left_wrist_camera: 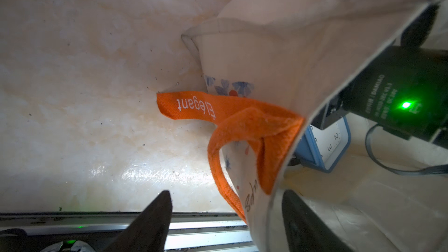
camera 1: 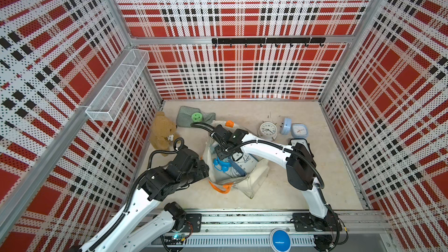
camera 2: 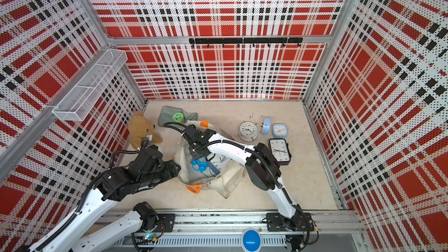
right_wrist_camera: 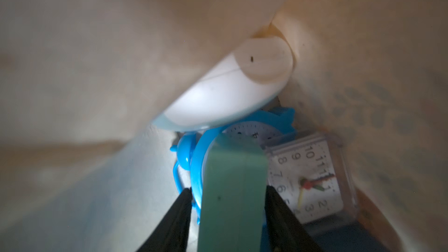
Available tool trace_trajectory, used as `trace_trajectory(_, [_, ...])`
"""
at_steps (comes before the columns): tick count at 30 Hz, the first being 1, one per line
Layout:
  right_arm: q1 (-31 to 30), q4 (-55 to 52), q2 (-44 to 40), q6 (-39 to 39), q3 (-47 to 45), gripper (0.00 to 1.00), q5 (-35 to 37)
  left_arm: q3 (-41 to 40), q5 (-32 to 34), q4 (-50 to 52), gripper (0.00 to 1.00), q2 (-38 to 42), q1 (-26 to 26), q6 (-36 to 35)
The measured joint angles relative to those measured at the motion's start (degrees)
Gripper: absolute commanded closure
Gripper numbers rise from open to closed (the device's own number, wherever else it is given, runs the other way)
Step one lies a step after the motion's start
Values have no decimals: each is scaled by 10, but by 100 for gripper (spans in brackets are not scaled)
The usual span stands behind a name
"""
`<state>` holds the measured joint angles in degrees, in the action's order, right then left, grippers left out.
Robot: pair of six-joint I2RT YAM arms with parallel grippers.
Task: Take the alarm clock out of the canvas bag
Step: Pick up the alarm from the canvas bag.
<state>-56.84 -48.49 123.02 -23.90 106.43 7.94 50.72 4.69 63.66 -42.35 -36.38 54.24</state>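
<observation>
Fingers [right_wrist_camera: 174, 219] of right hand [right_wrist_camera: 228, 189] closing on green slab [right_wrist_camera: 232, 173] in canvas bag [right_wrist_camera: 97, 44]; left hand [left_wrist_camera: 227, 193] wide astride rim.

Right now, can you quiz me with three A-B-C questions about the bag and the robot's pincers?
1. Where is the right pincer?
A) inside the canvas bag
B) over the teddy bear
C) on the black clock

2. What colour are the bag's handles?
A) blue
B) orange
C) green

3. How does the left pincer hold its fingers?
A) squeezed shut
B) clamped on the teddy bear
C) spread apart, with the bag's rim between them

Answers:
1 A: the right wrist view shows cloth walls and alarm clocks all round it.
2 B: the strap is bright orange in the left wrist view.
3 C: one finger is outside the cloth and one is inside.
</observation>
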Motion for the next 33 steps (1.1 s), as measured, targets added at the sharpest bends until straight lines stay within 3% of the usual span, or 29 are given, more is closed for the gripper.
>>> trace_trajectory(8, [0, 3, 5, -3, 0, 74, 5, -2, -9, 0, 25, 4, 10, -5])
trace_trajectory(17, [0, -13, -15, -1, -1, 74, 9, 5, -8, 1, 24, 3, 10, -16])
trace_trajectory(28, [11, -37, -254, 10, -20, 72, -3, 162, 46, 2, 9, -27, -23, -97])
trace_trajectory(33, [78, -42, -353, 8, -63, 70, -33, 242, 51, -16, 4, -64, -40, -165])
